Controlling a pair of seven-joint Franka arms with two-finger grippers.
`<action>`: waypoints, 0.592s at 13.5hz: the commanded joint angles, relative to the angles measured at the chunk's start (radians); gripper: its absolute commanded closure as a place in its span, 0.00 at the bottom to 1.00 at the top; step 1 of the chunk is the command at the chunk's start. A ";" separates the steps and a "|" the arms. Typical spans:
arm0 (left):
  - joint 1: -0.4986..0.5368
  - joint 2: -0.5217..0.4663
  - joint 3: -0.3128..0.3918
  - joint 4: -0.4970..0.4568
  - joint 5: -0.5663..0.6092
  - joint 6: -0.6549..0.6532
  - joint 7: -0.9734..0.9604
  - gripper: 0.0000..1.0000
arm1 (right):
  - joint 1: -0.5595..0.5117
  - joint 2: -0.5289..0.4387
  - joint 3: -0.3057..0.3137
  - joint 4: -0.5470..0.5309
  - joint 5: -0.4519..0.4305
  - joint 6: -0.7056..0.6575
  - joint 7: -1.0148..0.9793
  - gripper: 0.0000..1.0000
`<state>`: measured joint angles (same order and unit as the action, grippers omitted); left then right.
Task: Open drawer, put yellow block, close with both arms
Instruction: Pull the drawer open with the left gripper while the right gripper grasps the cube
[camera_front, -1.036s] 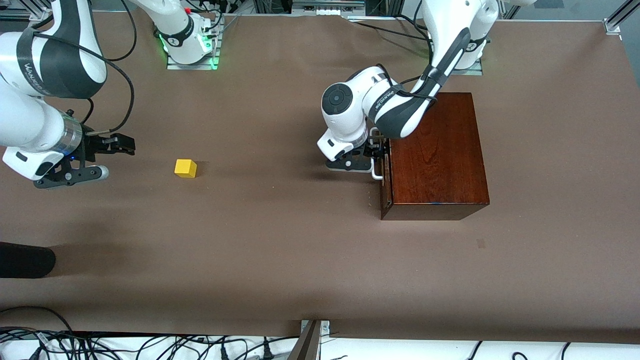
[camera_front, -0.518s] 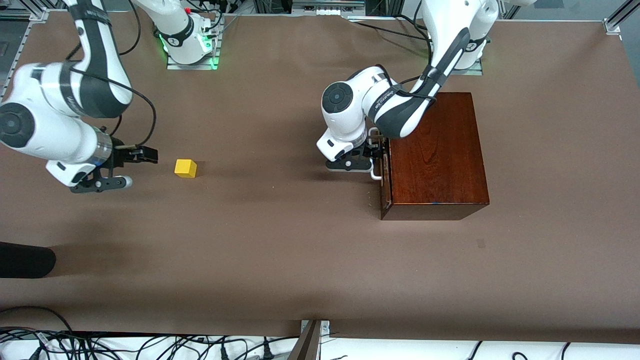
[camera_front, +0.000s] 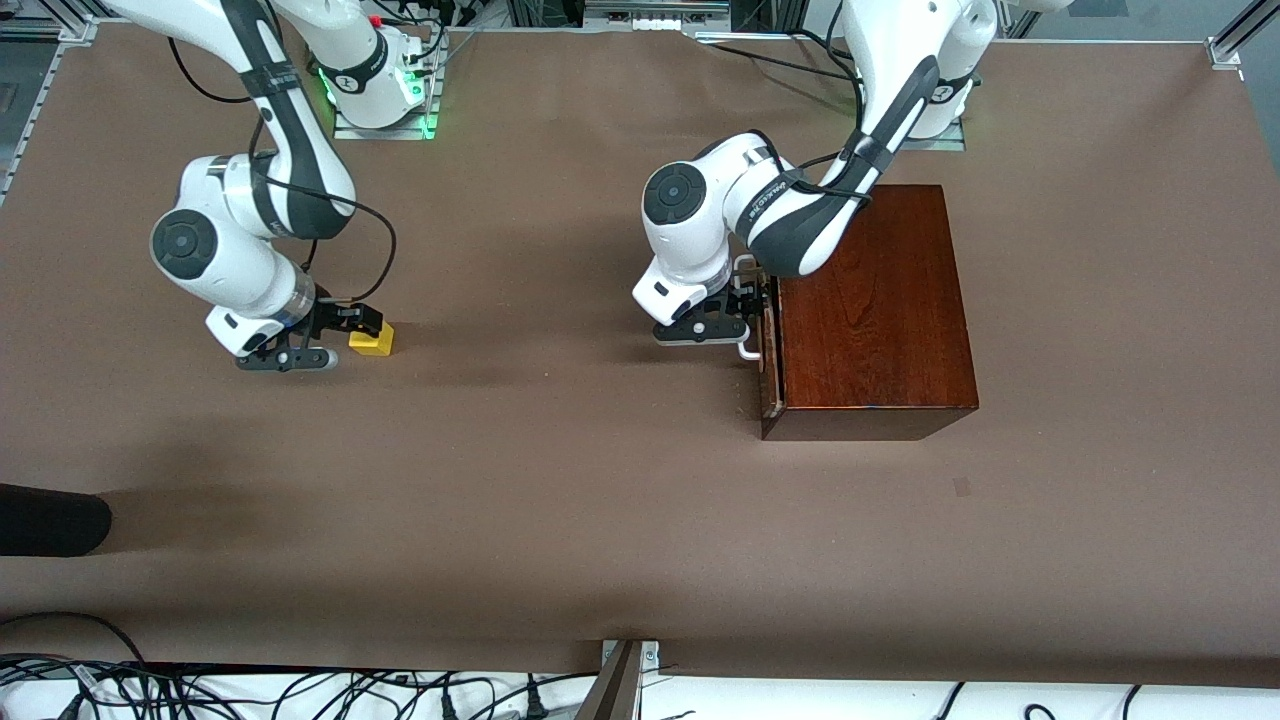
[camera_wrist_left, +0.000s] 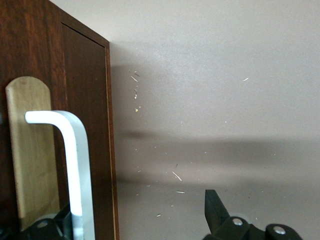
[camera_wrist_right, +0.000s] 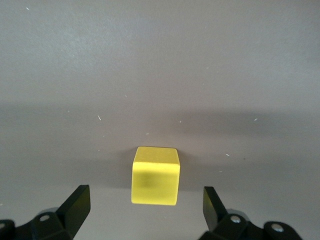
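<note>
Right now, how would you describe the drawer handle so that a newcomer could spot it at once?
Find the dark mahogany box toward the left arm's end of the brown table. On its side facing the right arm's end is the drawer front, with the left gripper at it. The handle is the white U-shaped metal bar there.

I see a brown counter (camera_front: 560, 520). On it sits the yellow block (camera_front: 371, 338), toward the right arm's end, and a mahogany box (camera_front: 868, 310), toward the left arm's end. Both lie about midway between the counter's near and robot-side edges.
</note>
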<state>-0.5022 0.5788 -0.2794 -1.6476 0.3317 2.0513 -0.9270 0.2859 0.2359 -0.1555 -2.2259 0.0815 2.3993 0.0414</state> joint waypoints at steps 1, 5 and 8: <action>-0.027 0.099 -0.017 0.114 -0.026 0.122 -0.019 0.00 | 0.001 -0.032 0.007 -0.087 0.017 0.099 0.011 0.00; -0.042 0.128 -0.017 0.167 -0.026 0.122 -0.046 0.00 | 0.001 -0.001 0.007 -0.122 0.018 0.168 0.012 0.00; -0.056 0.133 -0.017 0.169 -0.057 0.122 -0.049 0.00 | -0.001 0.019 0.007 -0.159 0.018 0.237 0.012 0.00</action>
<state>-0.5235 0.6073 -0.2793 -1.6007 0.3312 2.0444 -0.9527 0.2859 0.2476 -0.1532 -2.3528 0.0816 2.5817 0.0433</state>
